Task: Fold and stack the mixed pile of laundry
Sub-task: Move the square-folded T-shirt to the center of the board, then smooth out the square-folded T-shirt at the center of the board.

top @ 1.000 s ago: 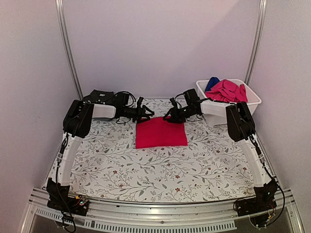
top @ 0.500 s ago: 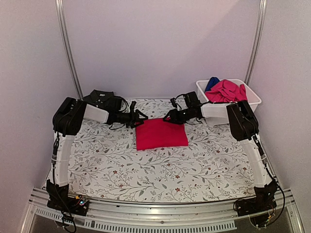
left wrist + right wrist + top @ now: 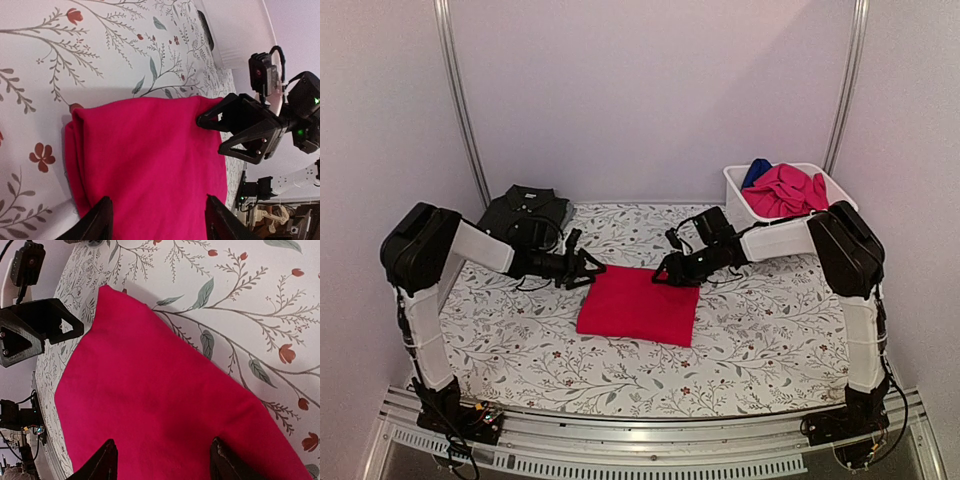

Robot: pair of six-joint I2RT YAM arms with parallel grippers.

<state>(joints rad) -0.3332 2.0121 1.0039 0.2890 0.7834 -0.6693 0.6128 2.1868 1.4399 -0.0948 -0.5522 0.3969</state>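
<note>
Left gripper (image 3: 588, 270) and right gripper (image 3: 662, 274): both spread, pinching nothing, at the far corners of the folded red tee (image 3: 638, 305), frame centre. Fold looks done. Next, likely: regrip and stack beside the charcoal polo (image 3: 525, 212), upper left.

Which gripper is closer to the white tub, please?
Right. The right gripper is at the red shirt's corner nearer the tub; the left gripper is at the opposite corner.
</note>
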